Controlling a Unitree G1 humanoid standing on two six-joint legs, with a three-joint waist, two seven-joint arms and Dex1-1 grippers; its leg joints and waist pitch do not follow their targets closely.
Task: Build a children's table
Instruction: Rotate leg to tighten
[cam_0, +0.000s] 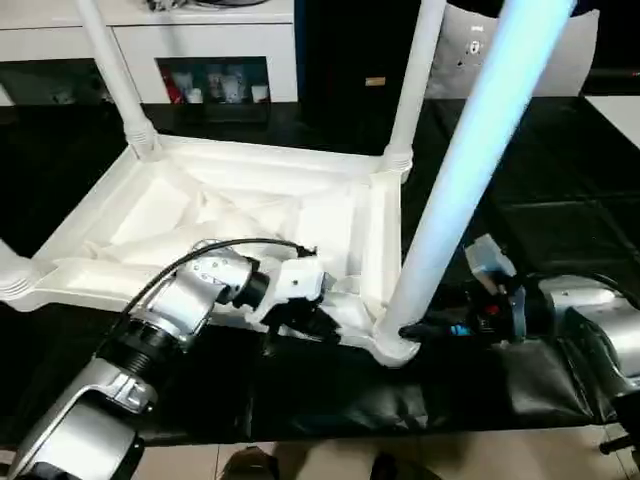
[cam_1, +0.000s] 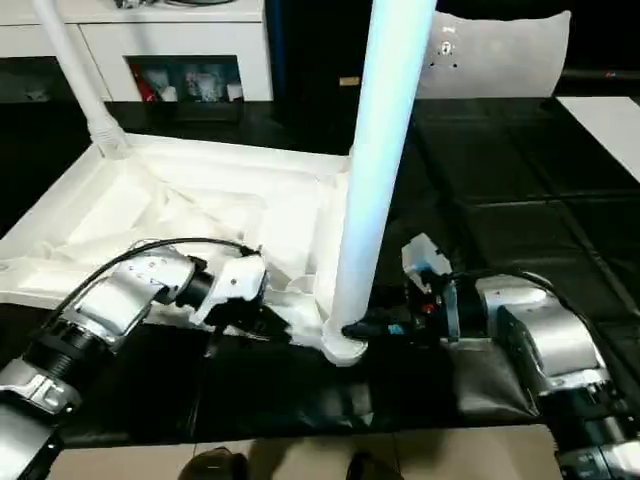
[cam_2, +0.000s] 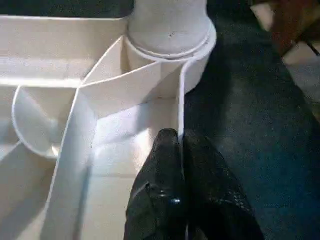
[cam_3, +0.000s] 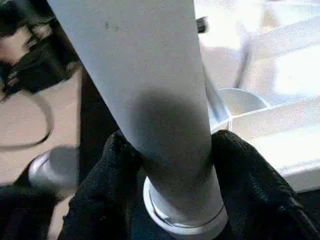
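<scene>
At the near corner socket, the right gripper (cam_3: 170, 165) clasps the leg (cam_0: 455, 180) — the left gripper (cam_2: 181, 165) pinches the tabletop rim (cam_2: 181, 107).

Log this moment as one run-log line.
left gripper: shut on tabletop rim | right gripper: around near leg at corner socket

No readable text — no labels, no numbers.

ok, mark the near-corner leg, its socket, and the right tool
near-corner leg (cam_0: 455, 170), left eye view, middle of the tube.
corner socket (cam_0: 392, 350), left eye view, rim at the leg's base.
right tool (cam_3: 165, 165), right wrist view, between fingertips, around the leg.
</scene>
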